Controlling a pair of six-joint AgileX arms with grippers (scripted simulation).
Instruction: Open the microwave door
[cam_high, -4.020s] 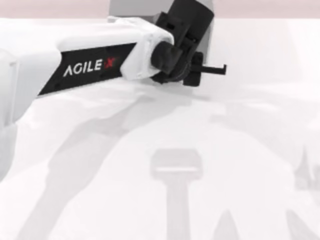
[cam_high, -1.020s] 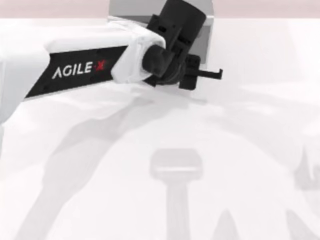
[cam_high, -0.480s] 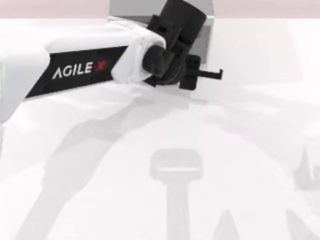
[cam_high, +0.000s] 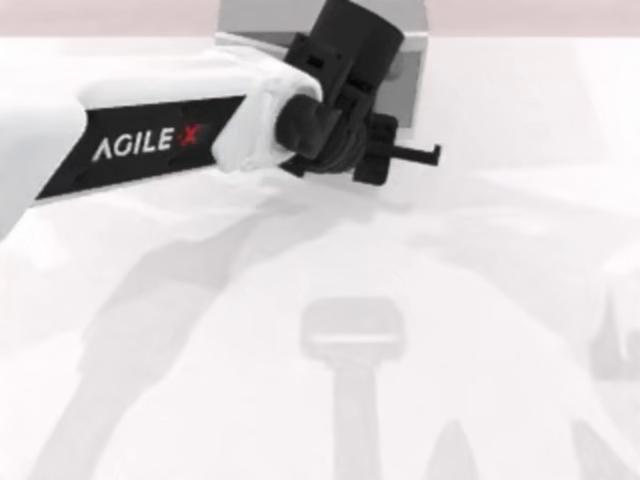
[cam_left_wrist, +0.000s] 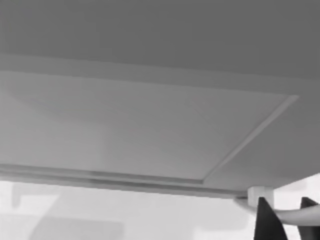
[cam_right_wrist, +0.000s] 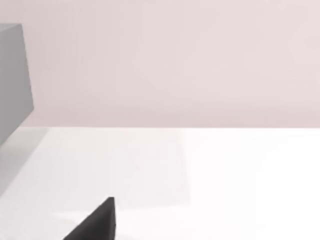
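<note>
The grey microwave (cam_high: 260, 15) stands at the table's far edge, centre. Its door (cam_left_wrist: 140, 130), a framed panel with a large grey window, fills the left wrist view. The door's pale bar handle (cam_left_wrist: 295, 214) runs between the two dark fingers of my left gripper (cam_left_wrist: 284, 210), which is shut on it. From above, my left gripper (cam_high: 420, 152) sits just in front of the microwave's right front corner, and the arm hides most of the door. My right gripper (cam_right_wrist: 100, 222) is parked off to the right, outside the top view.
The white table (cam_high: 320, 300) carries only arm shadows. In the right wrist view a corner of the grey microwave (cam_right_wrist: 15, 75) shows far off, with a pink wall (cam_right_wrist: 175, 60) behind the table.
My left arm and gripper have drawn a little to the left and toward the table's front, still holding the handle. Nothing else has moved.
</note>
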